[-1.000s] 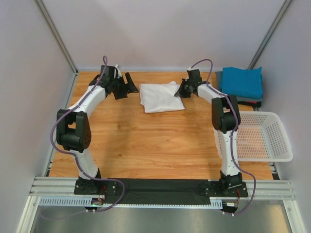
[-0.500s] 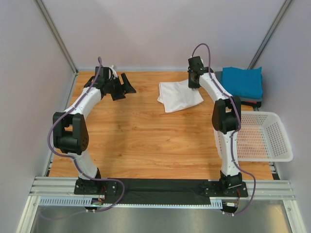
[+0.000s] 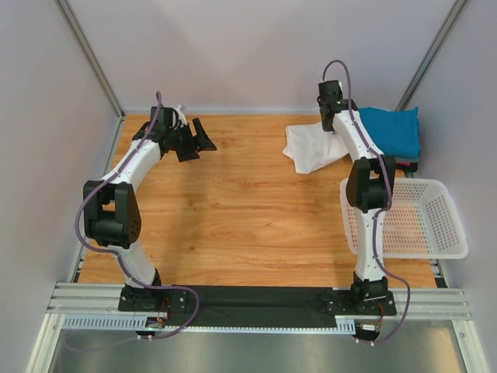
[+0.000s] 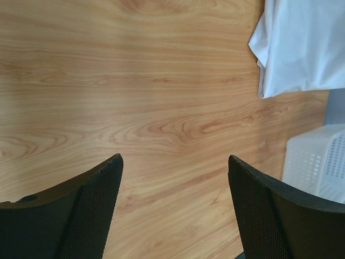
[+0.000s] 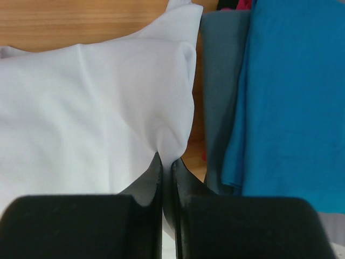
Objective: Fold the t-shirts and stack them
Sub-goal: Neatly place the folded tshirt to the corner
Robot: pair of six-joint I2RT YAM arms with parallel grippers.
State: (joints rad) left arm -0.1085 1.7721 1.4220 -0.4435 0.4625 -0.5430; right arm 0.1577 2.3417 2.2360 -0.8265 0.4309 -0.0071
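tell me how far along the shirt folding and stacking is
Done: the teal t-shirt lies folded on the dark grey t-shirt at the far right corner. In hand: the right gripper is shut on an edge of the folded white t-shirt, right beside that stack. Left: the white one is not yet on the pile. The left gripper is open over the table, holding nothing.

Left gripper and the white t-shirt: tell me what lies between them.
Nothing but bare wooden table lies between the open left gripper and the white t-shirt. The top external view shows it, and the left wrist view too.
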